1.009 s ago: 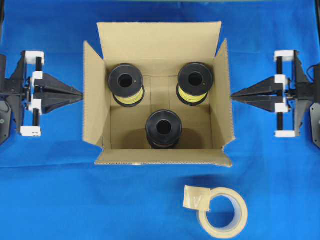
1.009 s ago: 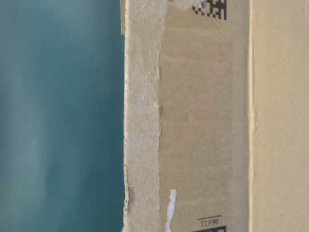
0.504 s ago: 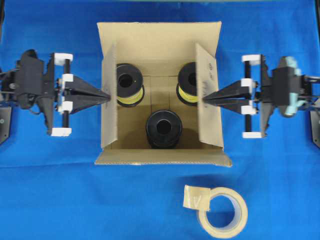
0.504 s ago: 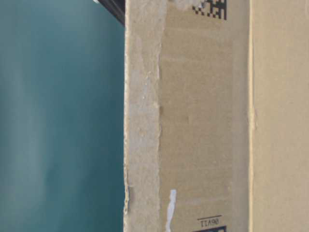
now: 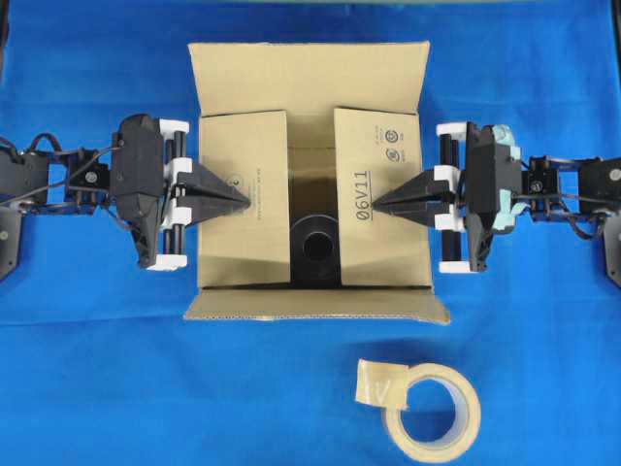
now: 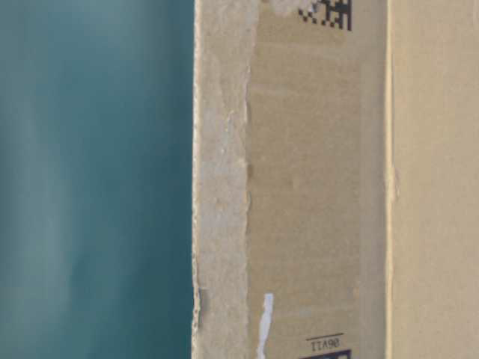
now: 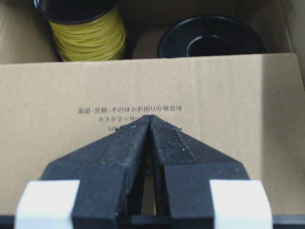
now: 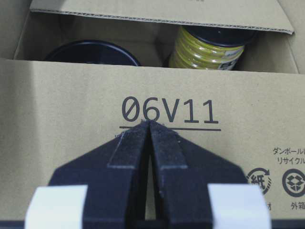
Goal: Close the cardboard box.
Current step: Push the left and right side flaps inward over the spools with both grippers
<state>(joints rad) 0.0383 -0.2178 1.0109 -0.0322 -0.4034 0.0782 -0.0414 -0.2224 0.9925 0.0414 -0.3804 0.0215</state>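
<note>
Nearest the overhead camera we note a beige tape roll (image 5: 434, 413) lying on the blue cloth (image 5: 97, 388), apart from the cardboard box (image 5: 310, 306), which sits at the middle of the table. Both side flaps lie folded flat over the opening; the near and far flaps stand open. The left gripper (image 5: 241, 201) is clenched, empty, its tip pressed on the left flap (image 7: 143, 90), just below small printed Japanese text we cannot fully read. The right gripper (image 5: 376, 204) is slightly open, holding nothing, tip on the right flap (image 8: 143, 95) beneath the underlined marking "06V11"; recycling symbols sit beside it. Between the flaps we see a black spool (image 5: 316, 247); a yellow-wound spool (image 7: 88, 33) lies farther in
</note>
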